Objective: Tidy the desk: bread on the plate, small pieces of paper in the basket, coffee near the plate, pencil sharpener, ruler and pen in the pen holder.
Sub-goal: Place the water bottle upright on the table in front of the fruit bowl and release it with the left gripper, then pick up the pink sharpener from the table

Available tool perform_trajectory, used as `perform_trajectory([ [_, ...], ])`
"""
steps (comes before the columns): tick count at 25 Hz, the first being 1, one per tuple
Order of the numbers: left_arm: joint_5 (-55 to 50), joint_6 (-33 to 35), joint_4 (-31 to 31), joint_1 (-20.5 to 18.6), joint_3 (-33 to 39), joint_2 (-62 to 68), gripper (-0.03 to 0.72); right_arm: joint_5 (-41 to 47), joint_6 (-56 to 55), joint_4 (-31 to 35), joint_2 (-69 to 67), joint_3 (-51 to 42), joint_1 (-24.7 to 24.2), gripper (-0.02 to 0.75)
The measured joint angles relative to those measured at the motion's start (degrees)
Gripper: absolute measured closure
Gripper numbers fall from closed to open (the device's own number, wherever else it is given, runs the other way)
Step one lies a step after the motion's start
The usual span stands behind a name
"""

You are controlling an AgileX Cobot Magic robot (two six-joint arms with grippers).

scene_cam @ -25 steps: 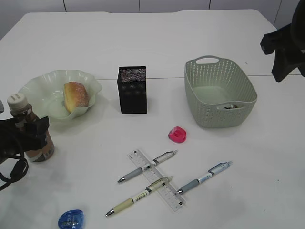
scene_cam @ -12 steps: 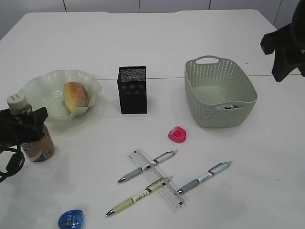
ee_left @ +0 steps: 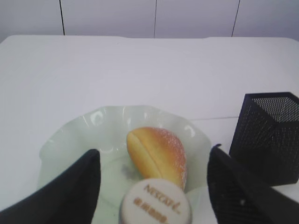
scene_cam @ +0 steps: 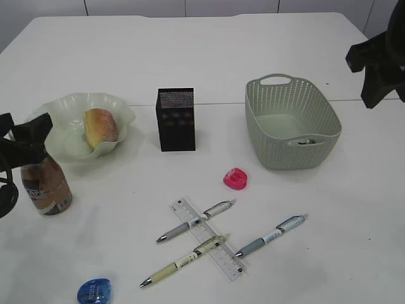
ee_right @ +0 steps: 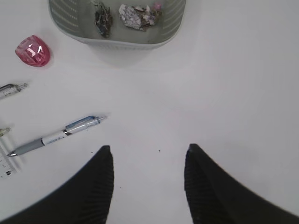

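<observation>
The coffee bottle stands upright just in front of the pale green plate, which holds the bread. My left gripper is open and empty, above the bottle's cap, its fingers apart on either side. The black mesh pen holder stands mid-table. A pink sharpener, a blue sharpener, a clear ruler and three pens lie at the front. My right gripper is open and empty, high at the right.
The grey-green basket at the right holds paper scraps. In the right wrist view the pink sharpener and one pen lie left of the fingers. The pen holder also shows in the left wrist view.
My left gripper, which was around the coffee bottle's body, has risen above its cap and left the bottle standing. The right arm has not moved.
</observation>
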State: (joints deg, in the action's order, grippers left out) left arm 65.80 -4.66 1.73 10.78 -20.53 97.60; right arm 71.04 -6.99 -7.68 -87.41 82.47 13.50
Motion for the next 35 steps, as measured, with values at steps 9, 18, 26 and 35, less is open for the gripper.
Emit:
perform_trajectory([
  [9,-6.8,0.0,-0.1,0.0,0.1,-13.8,0.179,0.1,0.0,3.4,0.0,2.4,0.0,0.371],
  [18,-42.3,0.1,1.0,0.0,-0.3,-36.9,0.193,0.1,0.0,12.0,0.0,3.7,0.0,0.372],
  [26,-78.3,0.1,1.5,0.0,-10.2,-47.9,0.195,0.1,-0.4,13.5,0.0,3.7,3.5,0.372],
  [35,-105.7,0.1,3.5,0.0,-19.7,-48.4,0.2,0.1,-0.3,13.1,-7.3,4.4,9.4,0.372],
])
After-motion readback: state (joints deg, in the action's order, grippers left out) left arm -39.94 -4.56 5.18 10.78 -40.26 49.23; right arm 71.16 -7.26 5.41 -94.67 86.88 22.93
